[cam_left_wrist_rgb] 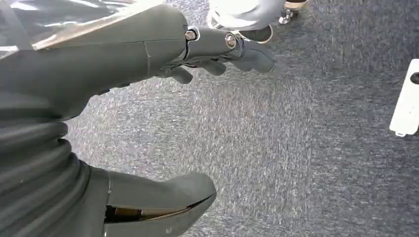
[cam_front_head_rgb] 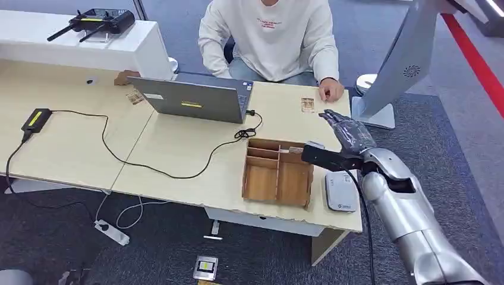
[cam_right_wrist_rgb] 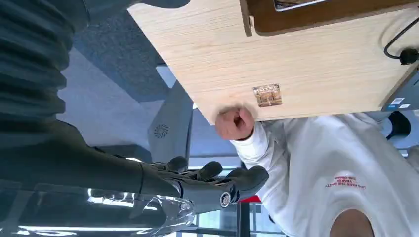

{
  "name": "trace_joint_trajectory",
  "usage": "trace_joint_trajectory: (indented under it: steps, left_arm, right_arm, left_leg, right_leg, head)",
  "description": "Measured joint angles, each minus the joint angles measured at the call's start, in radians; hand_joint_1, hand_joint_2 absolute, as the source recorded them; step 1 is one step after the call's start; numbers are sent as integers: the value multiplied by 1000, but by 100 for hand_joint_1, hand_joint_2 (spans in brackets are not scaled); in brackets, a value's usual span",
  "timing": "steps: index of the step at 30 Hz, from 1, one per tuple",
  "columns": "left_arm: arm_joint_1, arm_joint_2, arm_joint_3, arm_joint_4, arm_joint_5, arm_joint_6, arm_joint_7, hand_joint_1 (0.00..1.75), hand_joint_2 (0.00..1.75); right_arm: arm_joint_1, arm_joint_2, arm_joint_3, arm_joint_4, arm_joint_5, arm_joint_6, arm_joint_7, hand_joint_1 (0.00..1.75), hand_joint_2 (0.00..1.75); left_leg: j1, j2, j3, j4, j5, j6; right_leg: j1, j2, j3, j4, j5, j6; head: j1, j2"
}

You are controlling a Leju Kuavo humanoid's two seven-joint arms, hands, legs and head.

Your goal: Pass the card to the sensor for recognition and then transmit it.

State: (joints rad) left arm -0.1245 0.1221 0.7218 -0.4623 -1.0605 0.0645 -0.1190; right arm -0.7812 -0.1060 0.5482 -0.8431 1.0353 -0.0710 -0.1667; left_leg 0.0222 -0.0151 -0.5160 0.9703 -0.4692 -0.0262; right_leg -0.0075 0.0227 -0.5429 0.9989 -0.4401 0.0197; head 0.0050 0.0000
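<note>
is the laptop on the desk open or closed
Open. In the head view the laptop has its grey lid raised, its back facing the camera; the seated person is behind it.

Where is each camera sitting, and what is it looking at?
Head view: high on the robot, looking down at the desk, laptop and a seated person; the right robot hand and silver arm show.
Left wrist view: behind the left robot hand, facing carpet.
Right wrist view: behind the right robot hand, turned over, facing desk and person.
Shared by the head and right wrist views: the card beside the person's hand.
</note>
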Motion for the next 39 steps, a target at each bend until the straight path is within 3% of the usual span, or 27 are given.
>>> trace_joint_trajectory:
  steps: [35,39]
  left_arm:
    - [-2,0,21,15,2,0,2,0,175]
    - [-5,-3,23,18,3,7,13,0,175]
  right_arm:
    - [0,17,0,-9,-2,12,-4,0,175]
    - [-1,27,3,-7,-3,17,-30,0,175]
  left_leg:
    - [0,0,0,0,0,0]
    - [0,0,0,0,0,0]
  right_leg:
    - [0,0,0,0,0,0]
    - [0,0,0,0,0,0]
  head:
    - [0,0]
    - [0,0]
